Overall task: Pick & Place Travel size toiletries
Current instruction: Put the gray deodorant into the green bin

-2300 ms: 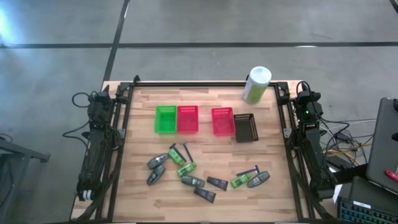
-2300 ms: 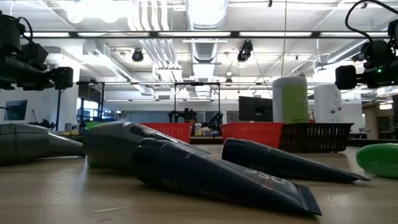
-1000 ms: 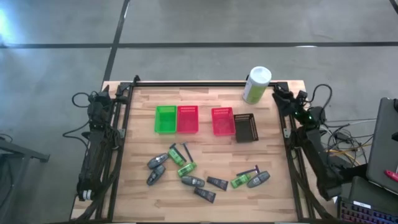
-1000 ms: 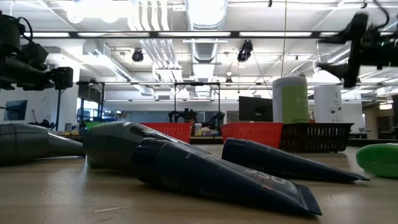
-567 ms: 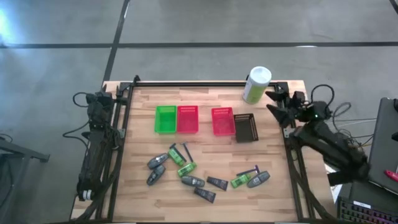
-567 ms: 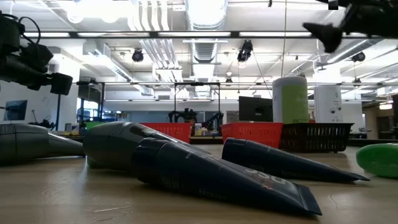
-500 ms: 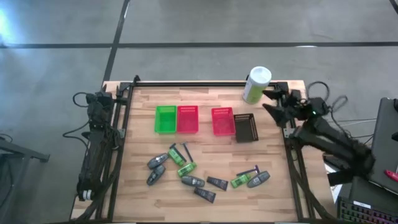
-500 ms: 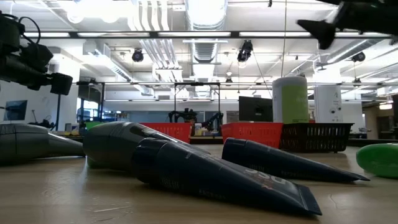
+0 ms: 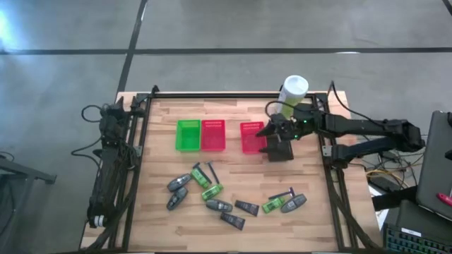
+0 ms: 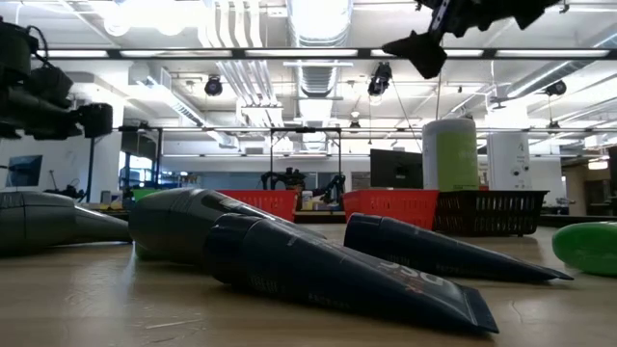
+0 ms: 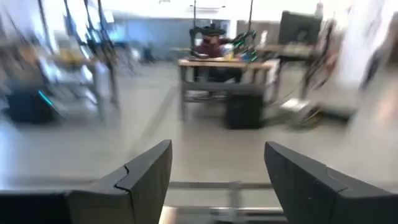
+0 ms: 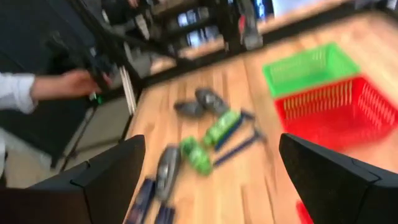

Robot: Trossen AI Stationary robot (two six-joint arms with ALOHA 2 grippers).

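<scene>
The travel size toiletries lie scattered on the table's near half: grey oval bottles (image 9: 179,183) (image 9: 293,203), bright green tubes (image 9: 211,191) (image 9: 272,205), dark flat tubes (image 9: 246,207) (image 9: 232,221) and thin dark razors (image 9: 211,171). In the low view the dark tubes (image 10: 318,265) lie flat close to the camera. My right gripper (image 9: 272,135) (image 12: 211,186) is open and empty, high above the right red basket and the dark basket; it shows at the top of the low view (image 10: 424,53). My left gripper (image 11: 217,168) is open and empty, with the left arm (image 9: 113,155) at the table's left edge.
Four small baskets stand in a row across the table's middle: green (image 9: 188,135), red (image 9: 213,135), red (image 9: 252,137) and dark (image 9: 280,146). A white-and-green canister (image 9: 292,96) stands at the far right. A person's hand and sleeve (image 12: 68,84) show beyond the table's near side.
My right gripper has swung from the table's far right corner toward the table's middle, rising as it went, and now hangs over the right red and dark baskets. Its fingers stay open. The toiletries have not moved.
</scene>
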